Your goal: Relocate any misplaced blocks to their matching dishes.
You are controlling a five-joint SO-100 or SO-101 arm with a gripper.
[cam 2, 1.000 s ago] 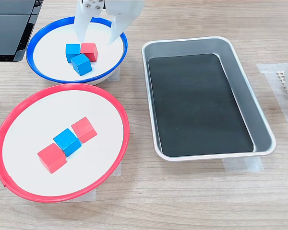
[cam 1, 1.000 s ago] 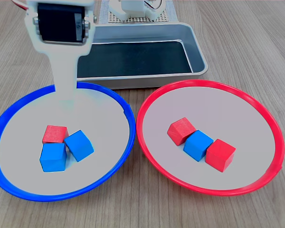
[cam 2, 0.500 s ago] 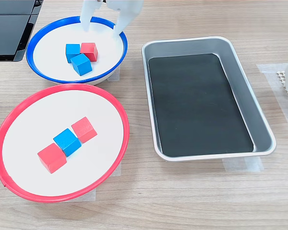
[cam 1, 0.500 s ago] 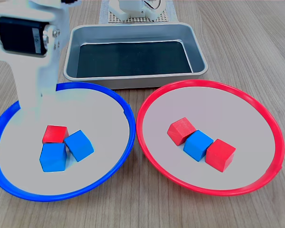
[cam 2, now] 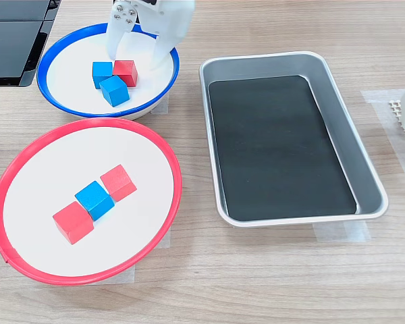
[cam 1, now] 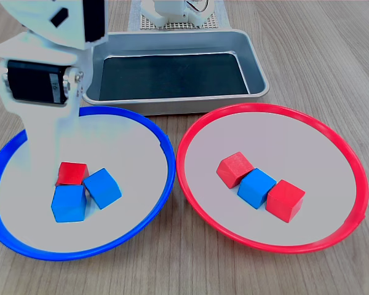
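Gripper [cam 2: 136, 59] at top left of the second exterior view, jaws spread, empty, straddling the red block [cam 2: 125, 72] in the blue-rimmed plate [cam 2: 54, 101]. That cube is the misfit there, beside two blue cubes [cam 2: 114, 90], so this looks like lining up a grasp on it

Red-rimmed plate [cam 2: 27, 266] at lower left holds two red cubes [cam 2: 73, 223] with one stray blue block [cam 2: 94, 200] wedged between them, touching both

Grey tray [cam 2: 364, 169] at right is empty

In the first exterior view the arm body [cam 1: 43, 92] hides the fingertips; can't tell whether they touch the cube
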